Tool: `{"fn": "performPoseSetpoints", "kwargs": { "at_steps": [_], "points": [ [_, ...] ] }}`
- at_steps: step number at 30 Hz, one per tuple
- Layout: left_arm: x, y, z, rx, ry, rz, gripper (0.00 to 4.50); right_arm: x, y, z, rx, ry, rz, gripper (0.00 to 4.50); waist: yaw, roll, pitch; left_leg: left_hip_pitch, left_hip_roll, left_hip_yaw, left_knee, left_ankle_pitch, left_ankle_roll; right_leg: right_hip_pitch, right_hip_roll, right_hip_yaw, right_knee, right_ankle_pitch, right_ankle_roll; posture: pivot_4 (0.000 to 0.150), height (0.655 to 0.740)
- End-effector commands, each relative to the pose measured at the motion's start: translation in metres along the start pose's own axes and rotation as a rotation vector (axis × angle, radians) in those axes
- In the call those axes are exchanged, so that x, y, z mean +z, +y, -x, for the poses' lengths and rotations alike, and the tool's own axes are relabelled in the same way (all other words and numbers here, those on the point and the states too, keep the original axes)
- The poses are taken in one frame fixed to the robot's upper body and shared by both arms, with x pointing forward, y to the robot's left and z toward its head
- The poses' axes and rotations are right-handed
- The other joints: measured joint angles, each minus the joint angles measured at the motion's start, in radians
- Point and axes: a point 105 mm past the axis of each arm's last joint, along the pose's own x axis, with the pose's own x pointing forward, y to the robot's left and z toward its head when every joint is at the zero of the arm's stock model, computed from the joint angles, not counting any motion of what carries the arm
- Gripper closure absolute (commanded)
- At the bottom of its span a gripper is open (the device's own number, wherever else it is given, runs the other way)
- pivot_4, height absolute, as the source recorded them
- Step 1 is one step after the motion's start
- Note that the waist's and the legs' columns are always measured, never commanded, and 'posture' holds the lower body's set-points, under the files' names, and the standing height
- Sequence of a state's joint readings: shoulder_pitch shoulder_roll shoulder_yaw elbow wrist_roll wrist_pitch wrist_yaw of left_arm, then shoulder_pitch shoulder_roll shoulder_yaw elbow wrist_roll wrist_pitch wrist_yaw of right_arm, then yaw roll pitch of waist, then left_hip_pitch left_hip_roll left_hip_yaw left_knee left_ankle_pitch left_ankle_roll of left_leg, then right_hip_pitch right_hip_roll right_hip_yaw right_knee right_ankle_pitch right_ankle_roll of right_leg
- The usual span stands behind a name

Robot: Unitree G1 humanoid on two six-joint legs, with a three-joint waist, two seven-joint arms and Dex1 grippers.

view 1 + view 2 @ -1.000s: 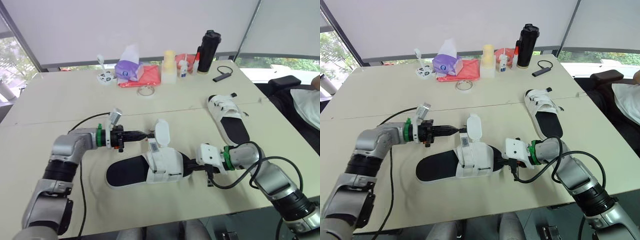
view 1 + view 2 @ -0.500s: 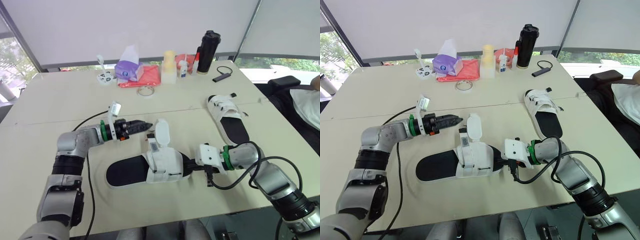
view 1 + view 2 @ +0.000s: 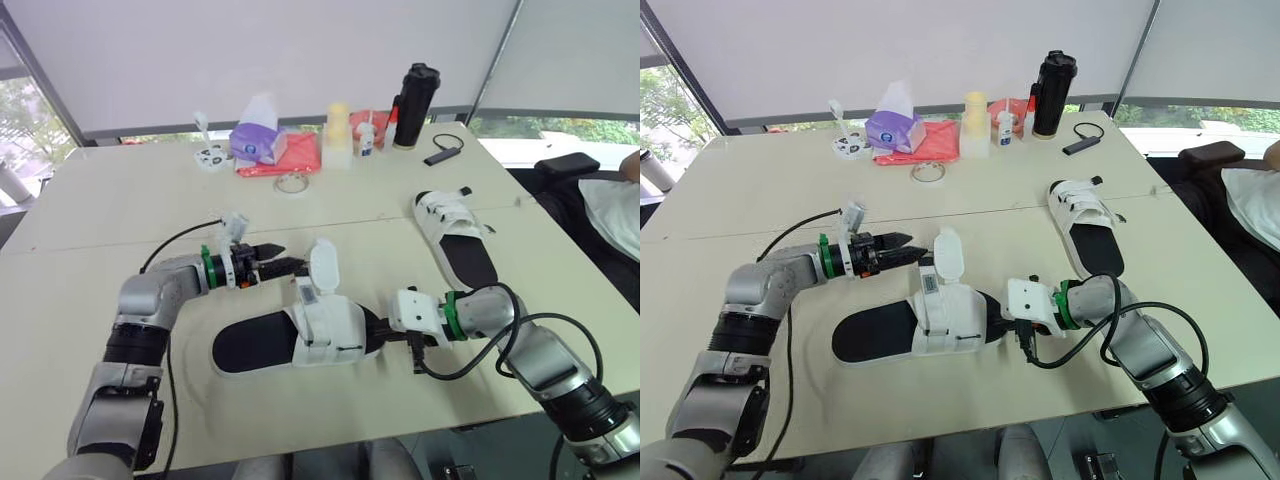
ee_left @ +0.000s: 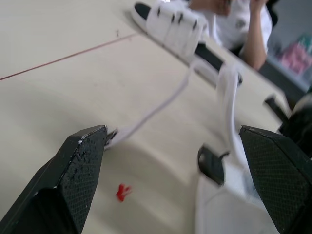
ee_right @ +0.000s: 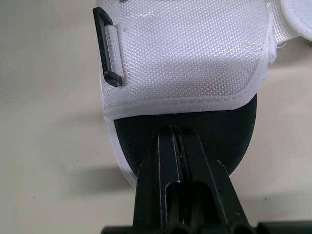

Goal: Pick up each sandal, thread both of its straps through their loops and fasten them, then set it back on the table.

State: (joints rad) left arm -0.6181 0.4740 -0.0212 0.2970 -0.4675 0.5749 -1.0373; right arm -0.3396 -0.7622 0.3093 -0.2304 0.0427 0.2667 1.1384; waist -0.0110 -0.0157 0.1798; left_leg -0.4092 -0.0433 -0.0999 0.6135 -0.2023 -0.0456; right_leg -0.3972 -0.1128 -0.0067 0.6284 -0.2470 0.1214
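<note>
Near sandal: the black-soled sandal with white woven straps lies flat on the pale table, between the two arms, with both straps undone
Right gripper: the right gripper has its two black fingers pressed together at the rounded end of the sole, apparently pressing down on the insole and so anchoring the near sandal
Left gripper: the left gripper hovers low over the table just beside the straps, fingers spread wide with nothing between them
Straps: the broad white strap flap stands upright; the narrow white strap with a printed tag lies just beside it, on the left gripper's side
Loop: the black rectangular plastic loop sits on the white upper and is empty
Step in hand: judged to be taking hold of a free strap end, ready for threading
Doing it well: the left gripper should close a little behind the strap's tip, so that a short tongue juts out to enter the slot; the fabric looks limp and may fold, so it should go in flat and square to the loop
Risk: if the right gripper's press slackens, the sandal may slide as the strap is pulled
Far sandal: the second white-strapped black-soled sandal lies well apart on the right; whether it is fastened cannot be told
</note>
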Motion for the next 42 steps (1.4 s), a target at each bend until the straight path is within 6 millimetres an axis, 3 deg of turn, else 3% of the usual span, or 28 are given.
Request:
{"fn": "performPoseSetpoints", "kwargs": {
  "at_steps": [1, 4, 9, 15, 20, 35, 38, 42],
  "points": [
    [0.013, 0.000, -0.001, -0.016, -0.023, -0.174, 0.03, -0.002, 0.005, -0.005, 0.026, 0.010, 0.002, 4.50, -0.001, 0.000, 0.000, 0.000, 0.000, 0.000, 0.000, 0.000, 0.000, 0.000, 0.000, 0.000, 0.000, 0.000, 0.000, 0.150, 0.7400],
    [0.018, 0.004, -0.005, -0.006, -0.069, -0.140, 0.03, -0.002, 0.005, -0.006, 0.025, 0.010, 0.003, 4.50, -0.001, 0.000, 0.000, 0.000, 0.000, 0.000, 0.000, 0.000, 0.000, 0.000, 0.000, 0.000, 0.000, 0.000, 0.000, 0.150, 0.7400],
    [0.038, 0.008, 0.001, -0.021, -0.181, 0.068, 0.03, -0.003, 0.006, -0.006, 0.023, 0.015, 0.005, 4.50, -0.004, -0.001, 0.001, 0.000, 0.000, 0.000, 0.000, 0.000, 0.000, 0.000, 0.000, 0.000, 0.000, 0.002, 0.004, 0.150, 0.7400],
    [0.019, 0.011, -0.001, 0.008, -0.063, -0.170, 0.03, -0.004, 0.006, -0.006, 0.023, 0.020, 0.006, 4.50, -0.003, -0.001, 0.000, 0.000, 0.000, 0.000, 0.000, 0.000, 0.000, 0.000, 0.000, 0.000, 0.001, 0.002, 0.005, 0.150, 0.7400],
    [0.016, 0.007, -0.016, -0.030, -0.044, -0.256, 0.03, -0.005, 0.005, -0.007, 0.023, 0.025, 0.015, 4.50, -0.001, -0.002, 0.001, 0.000, 0.000, 0.000, 0.000, 0.000, 0.000, 0.000, 0.000, 0.000, 0.000, 0.001, 0.003, 0.150, 0.7400],
    [0.001, 0.030, -0.049, 0.025, 0.077, -0.434, 0.03, -0.004, 0.002, -0.009, 0.006, 0.027, 0.024, 4.50, -0.004, -0.003, 0.001, 0.000, 0.000, 0.001, 0.000, 0.000, 0.000, 0.000, 0.000, 0.000, 0.001, 0.002, 0.005, 0.150, 0.7400],
    [0.003, 0.032, -0.053, 0.042, 0.076, -0.457, 0.86, -0.004, 0.002, -0.009, 0.004, 0.027, 0.025, 4.50, -0.004, -0.003, 0.001, 0.000, 0.000, 0.000, 0.000, 0.000, 0.000, 0.000, 0.000, 0.000, 0.001, 0.002, 0.005, 0.150, 0.7400],
    [0.007, 0.034, -0.056, 0.060, 0.075, -0.499, 2.94, -0.004, 0.002, -0.010, 0.000, 0.028, 0.027, 4.50, -0.005, -0.004, 0.002, 0.000, 0.000, 0.000, 0.000, 0.000, 0.000, 0.000, 0.001, 0.000, 0.001, 0.002, 0.005, 0.150, 0.7400]
  ]
}}
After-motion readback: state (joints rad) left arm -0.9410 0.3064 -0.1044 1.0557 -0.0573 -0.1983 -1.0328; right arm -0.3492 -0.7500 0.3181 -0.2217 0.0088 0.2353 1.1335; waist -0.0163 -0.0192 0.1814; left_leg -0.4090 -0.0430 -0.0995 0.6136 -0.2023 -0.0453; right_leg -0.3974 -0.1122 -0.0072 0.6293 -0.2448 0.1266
